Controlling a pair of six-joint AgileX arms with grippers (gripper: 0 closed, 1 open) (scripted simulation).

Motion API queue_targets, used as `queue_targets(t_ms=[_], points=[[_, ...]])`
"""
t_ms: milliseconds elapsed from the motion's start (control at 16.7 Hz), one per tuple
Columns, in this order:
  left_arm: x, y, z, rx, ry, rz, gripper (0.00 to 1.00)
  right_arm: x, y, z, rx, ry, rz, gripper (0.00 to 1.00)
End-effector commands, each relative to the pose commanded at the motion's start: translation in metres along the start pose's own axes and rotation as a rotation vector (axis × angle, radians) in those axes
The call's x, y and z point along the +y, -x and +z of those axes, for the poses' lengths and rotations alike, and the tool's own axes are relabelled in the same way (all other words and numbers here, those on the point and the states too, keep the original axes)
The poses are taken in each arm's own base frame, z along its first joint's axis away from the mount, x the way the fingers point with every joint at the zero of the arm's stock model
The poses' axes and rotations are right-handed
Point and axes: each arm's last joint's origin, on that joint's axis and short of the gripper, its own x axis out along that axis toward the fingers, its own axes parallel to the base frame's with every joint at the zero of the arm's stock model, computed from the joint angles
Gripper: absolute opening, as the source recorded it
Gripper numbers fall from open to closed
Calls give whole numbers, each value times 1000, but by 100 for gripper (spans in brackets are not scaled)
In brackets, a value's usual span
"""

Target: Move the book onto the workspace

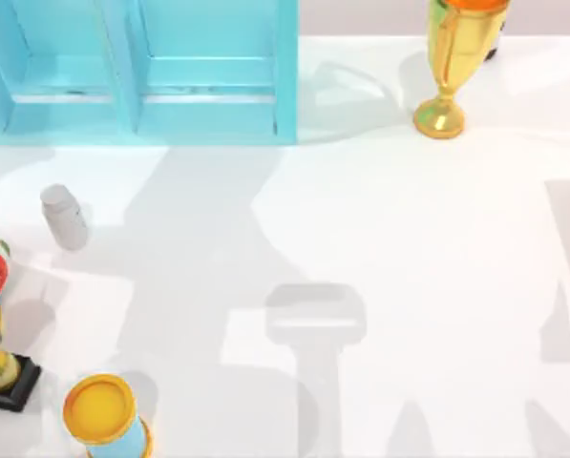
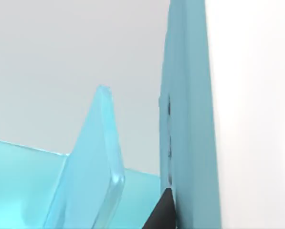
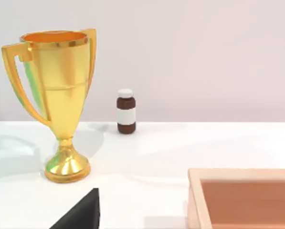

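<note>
- The book (image 2: pixel 190 119) seems to be the darker teal slab in the left wrist view. It stands upright inside the light-blue shelf (image 1: pixel 208 119), just beside a paler divider (image 2: pixel 92 167), and is not yet out on the white tabletop (image 1: pixel 409 239).
- Handling, as a judgement: a big hardcover is stiff and fairly heavy, and its smooth cover is likely to be slippery. It won't bend, but it could swing or slide if pinched at a corner.
- Where to hold: across the thickness, on both covers, near the middle of the free edge — then draw it straight out so it clears the divider.
- The left gripper (image 2: pixel 162 212) is reached deep into the shelf, with a dark tip right against the slab's face. Whether it is wide, narrow or clamped I cannot tell.
- The right gripper (image 3: pixel 80 212) sits parked low over the table, facing a gold trophy (image 3: pixel 61 105), a brown bottle (image 3: pixel 126 111) and a wooden tray (image 3: pixel 242 200) — its opening cannot be told either.
</note>
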Motion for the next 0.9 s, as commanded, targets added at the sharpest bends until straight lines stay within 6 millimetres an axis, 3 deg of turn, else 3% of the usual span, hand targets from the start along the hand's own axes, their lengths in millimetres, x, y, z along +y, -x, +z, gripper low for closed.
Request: queue_targets(t_ms=[240, 420, 660, 900], points=[[-104, -49, -28, 151, 385, -96, 0, 0, 0, 0, 0, 0, 0, 100], [-194, -62, -57, 287, 680, -94, 0, 0, 0, 0, 0, 0, 0, 100], [-297, -48, -118, 450, 1001, 77, 0, 0, 0, 0, 0, 0, 0, 100], [-365, -11, -199, 453, 1151, 375, 0, 0, 0, 0, 0, 0, 0, 100]])
